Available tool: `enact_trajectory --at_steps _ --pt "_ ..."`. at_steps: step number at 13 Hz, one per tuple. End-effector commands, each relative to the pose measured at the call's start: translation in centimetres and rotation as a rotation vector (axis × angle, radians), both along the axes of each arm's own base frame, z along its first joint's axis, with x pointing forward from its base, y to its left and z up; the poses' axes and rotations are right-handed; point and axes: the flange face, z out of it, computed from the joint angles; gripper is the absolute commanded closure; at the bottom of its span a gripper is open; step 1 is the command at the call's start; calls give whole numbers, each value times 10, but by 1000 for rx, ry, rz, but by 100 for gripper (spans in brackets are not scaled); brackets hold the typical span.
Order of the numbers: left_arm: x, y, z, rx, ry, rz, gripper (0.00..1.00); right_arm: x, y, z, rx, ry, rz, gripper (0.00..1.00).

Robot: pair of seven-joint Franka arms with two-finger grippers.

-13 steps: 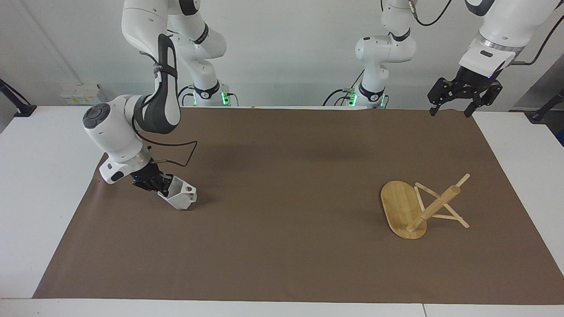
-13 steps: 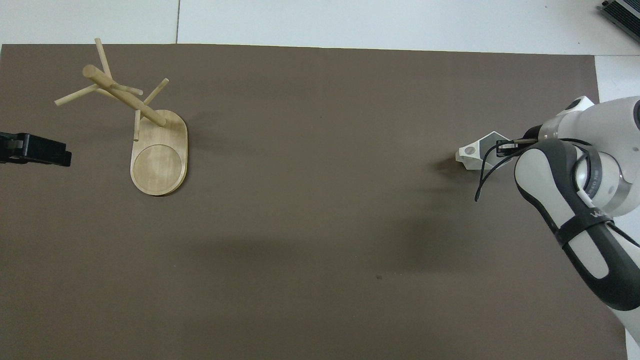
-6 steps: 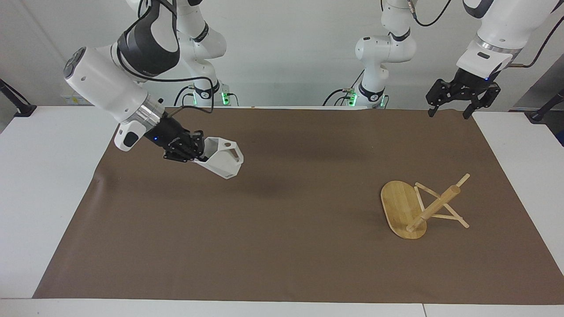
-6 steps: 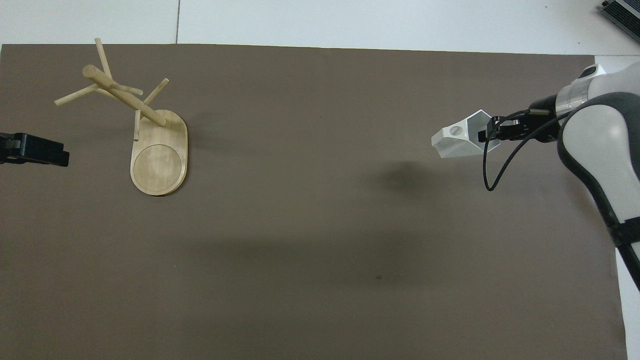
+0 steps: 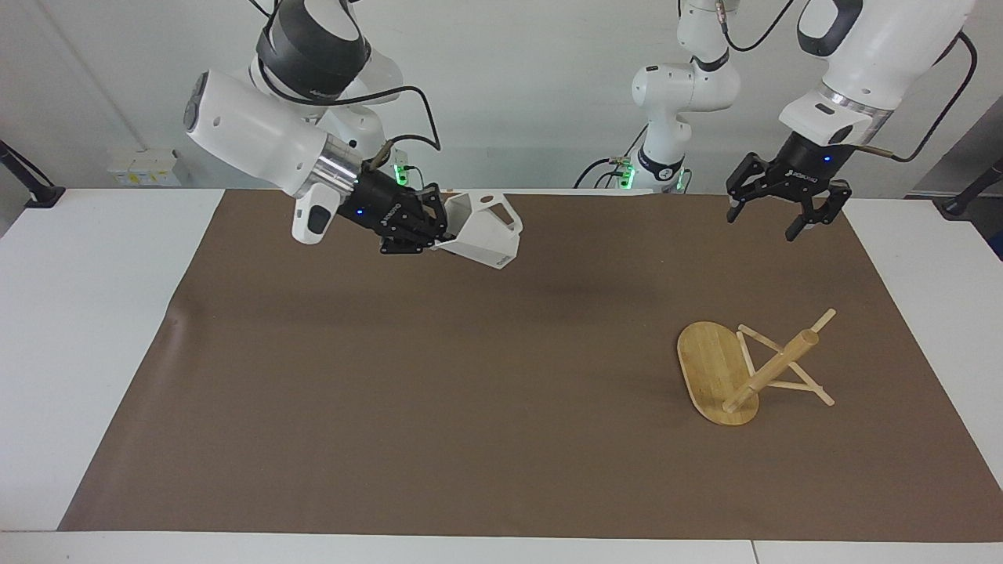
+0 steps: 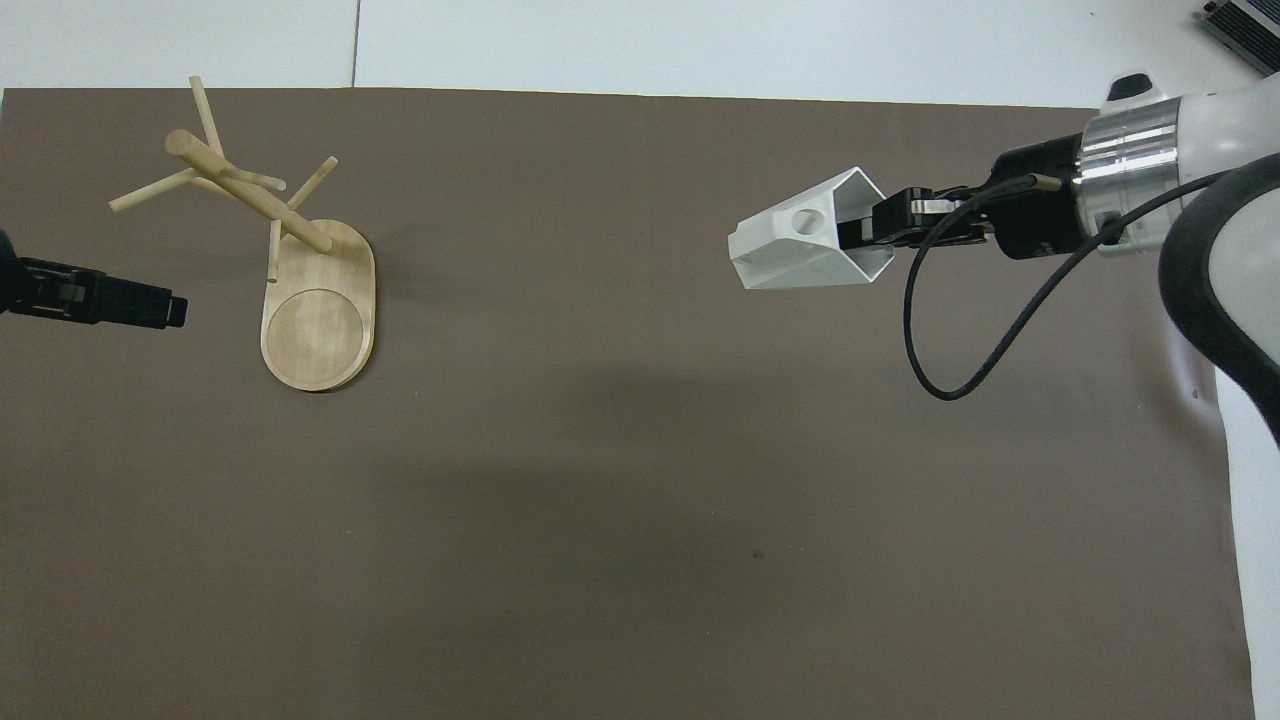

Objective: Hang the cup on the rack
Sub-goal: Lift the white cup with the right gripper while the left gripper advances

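Observation:
The white faceted cup [image 5: 487, 227] is in the air, tipped on its side with its holed handle up; it also shows in the overhead view [image 6: 805, 245]. My right gripper [image 5: 440, 229] is shut on the cup's rim, over the mat toward the right arm's end, and also shows in the overhead view [image 6: 880, 225]. The bamboo rack [image 5: 743, 374] stands upright on its oval base toward the left arm's end, its pegs bare; it also shows in the overhead view [image 6: 318, 320]. My left gripper [image 5: 780, 218] is open and empty in the air over the mat near the rack; it also shows in the overhead view [image 6: 150, 305].
A brown mat [image 5: 470, 392] covers most of the white table [image 5: 78, 313]. A small pale box [image 5: 145, 167] sits at the wall past the right arm's end. A dark device [image 6: 1245, 25] lies at the table's corner farthest from the robots.
My right gripper has lifted the cup off the mat and carried it up and toward the table's middle. My left gripper has come down and in toward the rack.

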Motion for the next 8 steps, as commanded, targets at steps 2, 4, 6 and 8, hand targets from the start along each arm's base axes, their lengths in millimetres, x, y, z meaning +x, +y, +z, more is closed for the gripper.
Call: enact_trajectory --at_steps 2,4,6,8 --pt "-10 -6 -12 -12 -144 -197 0 -12 54 3 40 28 -3 100" --pt "-8 -7 -9 -4 -207 -324 0 -13 76 0 43 48 -51 100" --pt "-8 -9 -7 -22 -272 -499 0 -16 93 -3 48 40 -52 100" --pt "-22 -21 -13 -106 -207 -570 0 -20 109 -5 50 42 -57 100"
